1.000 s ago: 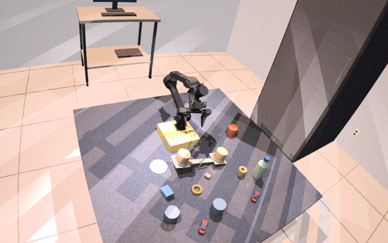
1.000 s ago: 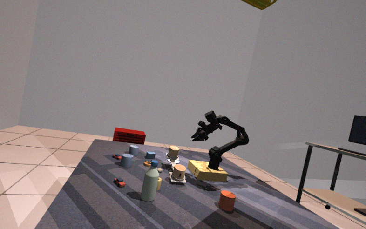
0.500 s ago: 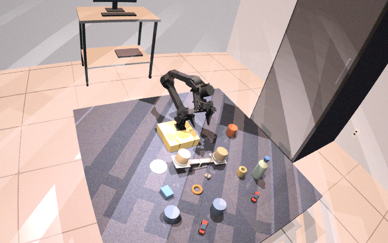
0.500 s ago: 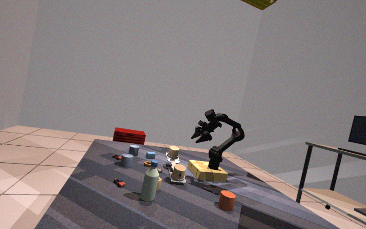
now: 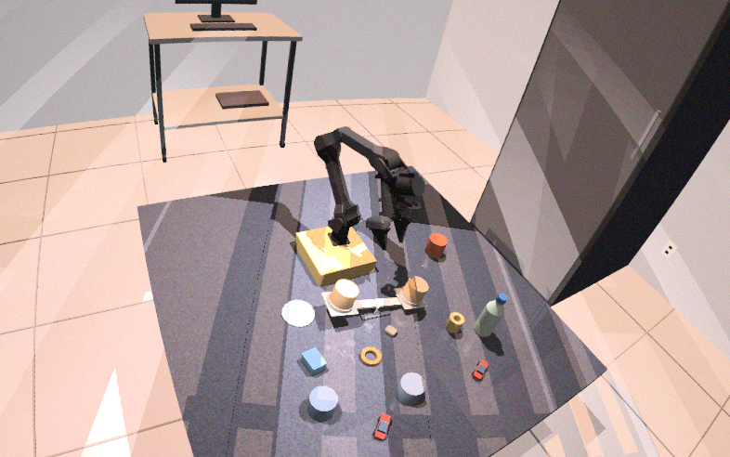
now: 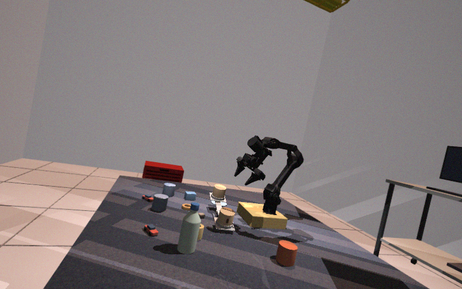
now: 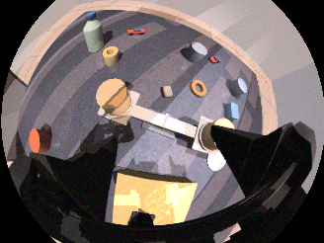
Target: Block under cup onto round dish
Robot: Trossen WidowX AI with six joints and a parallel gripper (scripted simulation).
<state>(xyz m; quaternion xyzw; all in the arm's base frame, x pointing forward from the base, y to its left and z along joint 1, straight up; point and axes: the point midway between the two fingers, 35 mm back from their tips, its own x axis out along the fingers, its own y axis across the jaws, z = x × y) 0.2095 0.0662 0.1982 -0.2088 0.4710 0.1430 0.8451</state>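
Standing upside down on balance ends, two tan cups, contents hidden.

My arm arches up and over — elbow upper right in the exterior view — my empty jaws spread wide, tips slanting downward.

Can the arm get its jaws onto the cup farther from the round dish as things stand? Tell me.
Probably yes: the jaws stand open, and nothing covers that cup.
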